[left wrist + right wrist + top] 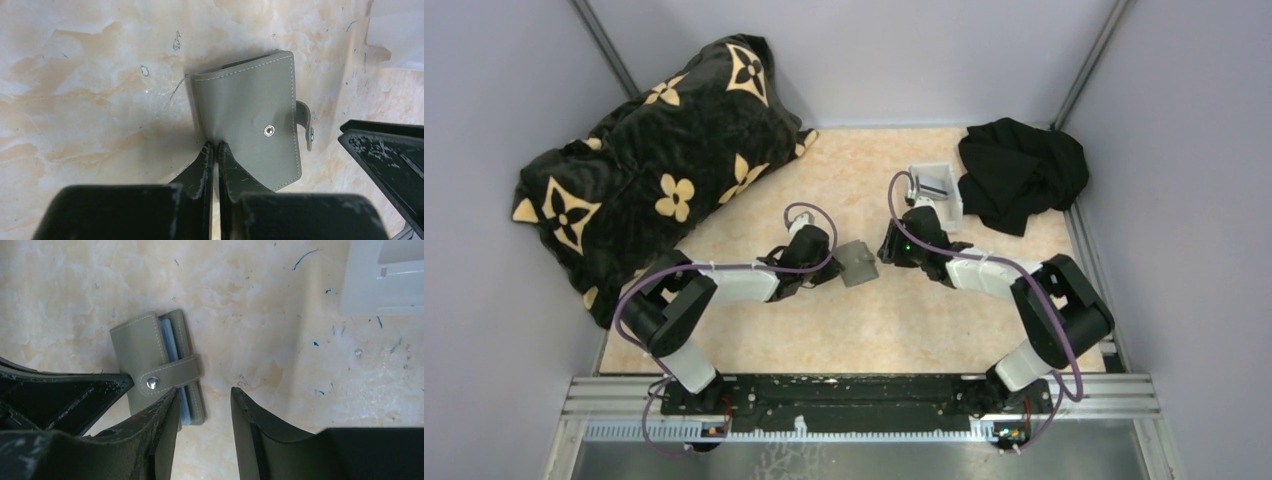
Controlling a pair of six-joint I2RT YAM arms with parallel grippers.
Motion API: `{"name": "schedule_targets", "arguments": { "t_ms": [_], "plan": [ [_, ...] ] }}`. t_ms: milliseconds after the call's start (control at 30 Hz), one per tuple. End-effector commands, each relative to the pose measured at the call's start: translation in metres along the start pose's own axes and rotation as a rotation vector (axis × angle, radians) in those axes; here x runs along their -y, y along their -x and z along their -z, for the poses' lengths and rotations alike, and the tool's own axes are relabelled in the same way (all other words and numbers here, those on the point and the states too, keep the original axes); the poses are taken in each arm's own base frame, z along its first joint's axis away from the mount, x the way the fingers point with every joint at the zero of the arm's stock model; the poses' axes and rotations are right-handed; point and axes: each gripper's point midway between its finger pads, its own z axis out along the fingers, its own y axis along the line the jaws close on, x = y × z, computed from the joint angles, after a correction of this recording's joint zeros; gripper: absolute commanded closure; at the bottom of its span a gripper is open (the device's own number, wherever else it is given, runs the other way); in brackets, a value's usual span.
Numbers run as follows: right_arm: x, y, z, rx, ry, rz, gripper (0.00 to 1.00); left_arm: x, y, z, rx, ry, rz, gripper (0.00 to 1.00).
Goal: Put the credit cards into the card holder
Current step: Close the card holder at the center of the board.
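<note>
The card holder [247, 112] is a grey wallet folded shut, and my left gripper [216, 145] is shut on its lower edge. On that side a bare snap stud [269, 131] shows, and the strap's end [306, 125] hangs free beside it. From the other side the card holder [142, 347] shows its strap [172, 374] wrapped over the open edge. Pale bluish plastic sleeves [171, 342] sit between its panels. My right gripper [202, 395] is open just right of the holder, its left finger beside the holder's corner, nothing between its fingers. From above, the holder [856, 262] lies between the left gripper [829, 270] and the right gripper [892, 247].
A small white tray [952, 192] stands behind the right gripper, something dark inside it; its corner shows again [365, 290]. A black cloth [1022, 172] lies at the back right. A black flower-patterned cushion [659, 160] fills the back left.
</note>
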Motion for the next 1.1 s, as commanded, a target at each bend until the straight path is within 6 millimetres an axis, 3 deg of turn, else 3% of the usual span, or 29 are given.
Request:
{"name": "schedule_targets", "arguments": {
  "t_ms": [0, 267, 367, 700, 1067],
  "plan": [
    [-0.024, 0.017, -0.009, 0.040, 0.145, -0.090, 0.57, -0.140, -0.071, 0.024, -0.266, 0.448, -0.180, 0.93],
    [-0.020, 0.009, -0.025, 0.019, 0.212, -0.194, 0.57, -0.142, -0.075, 0.022, -0.287, 0.443, -0.185, 0.94],
    [-0.013, -0.002, -0.034, -0.007, 0.207, -0.228, 0.57, -0.142, -0.074, 0.022, -0.289, 0.441, -0.181, 0.94],
    [-0.013, -0.016, -0.042, -0.033, 0.280, -0.304, 0.57, -0.143, -0.076, 0.021, -0.299, 0.437, -0.181, 0.94],
    [-0.018, -0.024, -0.037, -0.040, 0.340, -0.321, 0.57, -0.142, -0.076, 0.019, -0.308, 0.428, -0.184, 0.94]
  ]
}}
